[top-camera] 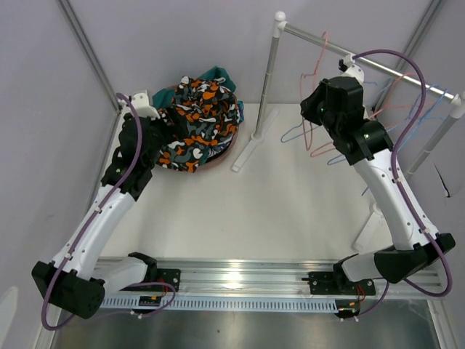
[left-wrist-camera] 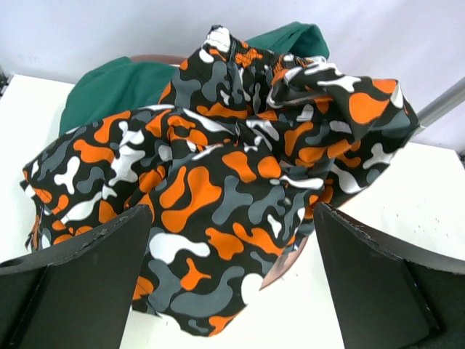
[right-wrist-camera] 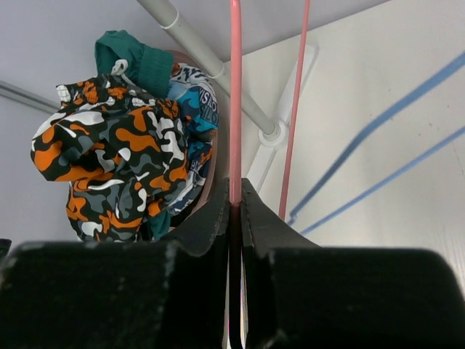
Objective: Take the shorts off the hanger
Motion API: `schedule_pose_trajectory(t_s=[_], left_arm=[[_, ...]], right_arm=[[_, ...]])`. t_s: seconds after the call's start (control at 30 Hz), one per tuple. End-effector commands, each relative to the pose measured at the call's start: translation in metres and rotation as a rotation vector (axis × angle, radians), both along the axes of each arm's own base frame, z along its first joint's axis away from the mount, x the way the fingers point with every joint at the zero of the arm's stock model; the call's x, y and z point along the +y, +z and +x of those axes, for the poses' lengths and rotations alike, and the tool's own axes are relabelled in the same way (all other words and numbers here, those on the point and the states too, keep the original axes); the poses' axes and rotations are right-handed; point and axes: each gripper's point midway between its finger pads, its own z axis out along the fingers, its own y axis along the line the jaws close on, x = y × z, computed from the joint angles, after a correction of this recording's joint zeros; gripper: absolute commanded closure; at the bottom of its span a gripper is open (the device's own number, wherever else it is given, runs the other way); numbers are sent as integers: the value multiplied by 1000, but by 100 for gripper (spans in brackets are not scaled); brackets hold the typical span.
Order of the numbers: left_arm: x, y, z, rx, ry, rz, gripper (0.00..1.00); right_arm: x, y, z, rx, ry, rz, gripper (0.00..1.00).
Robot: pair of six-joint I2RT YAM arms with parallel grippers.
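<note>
The orange-black-white camouflage shorts [top-camera: 197, 122] lie on top of a pile in a brown bowl [top-camera: 227, 151] at the back left. Teal green shorts [top-camera: 218, 75] stick out behind them. They also show in the left wrist view [left-wrist-camera: 116, 83]. Blue-orange patterned shorts [right-wrist-camera: 195, 98] sit under the pile. The black and light blue shorts are hidden. My left gripper [top-camera: 164, 129] is open, its jaws wide apart right over the camouflage shorts [left-wrist-camera: 218, 182]. My right gripper [top-camera: 314, 109] is shut on the wire of an empty pink hanger [right-wrist-camera: 235, 109] on the rack.
The clothes rack's rail [top-camera: 396, 74] runs across the back right on white posts [top-camera: 266, 80] with a foot [top-camera: 247, 153] beside the bowl. Empty blue hangers [top-camera: 299, 134] and another pink hanger [top-camera: 323, 149] hang from it. Grey walls close in on both sides.
</note>
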Motion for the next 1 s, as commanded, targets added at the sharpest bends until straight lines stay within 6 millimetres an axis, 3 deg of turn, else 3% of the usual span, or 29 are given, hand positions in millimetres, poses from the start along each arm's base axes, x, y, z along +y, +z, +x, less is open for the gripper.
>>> schedule_pose_trajectory(t_s=[0.0, 0.03, 0.07, 0.2, 0.37, 0.6, 0.7, 0.73, 0.77, 0.8, 0.83, 0.87, 0.93, 0.97], left_arm=[[-2, 37, -17, -79, -26, -32, 1], [-1, 44, -23, -92, -29, -37, 1], [-1, 46, -26, -97, -32, -33, 1], [3, 59, -40, -112, -35, -27, 1], [11, 71, -58, -126, -33, -6, 1], [19, 80, -87, -139, -48, -12, 1], [20, 65, -100, -105, -72, 3, 1], [20, 58, -108, -100, -86, 3, 1], [20, 55, -112, -99, -95, 2, 1], [18, 39, -114, -71, -109, 9, 1], [19, 37, -123, -77, -121, 3, 1], [17, 13, -124, -26, -134, 14, 1], [20, 1, -137, -6, -143, 16, 1], [20, -19, -139, 31, -149, 26, 1]], right_arm=[[-6, 29, -15, -74, 0, 54, 80], [-6, 31, -17, -76, 1, 55, 70], [-6, 33, -19, -80, 4, 57, 45], [-12, 39, -26, -96, -10, 52, 1], [-25, 49, -38, -114, -32, 49, 1], [-38, 65, -75, -143, -13, 73, 1], [-36, 74, -105, -198, 79, 79, 1], [-39, 97, -128, -302, 125, 105, 1], [-30, 76, -134, -292, 192, 84, 1], [-32, 73, -144, -321, 210, 78, 1], [-33, 68, -154, -345, 240, 66, 1], [-35, 58, -175, -395, 282, 60, 0], [-44, 42, -191, -417, 288, 33, 1], [-54, 45, -214, -477, 289, 47, 1]])
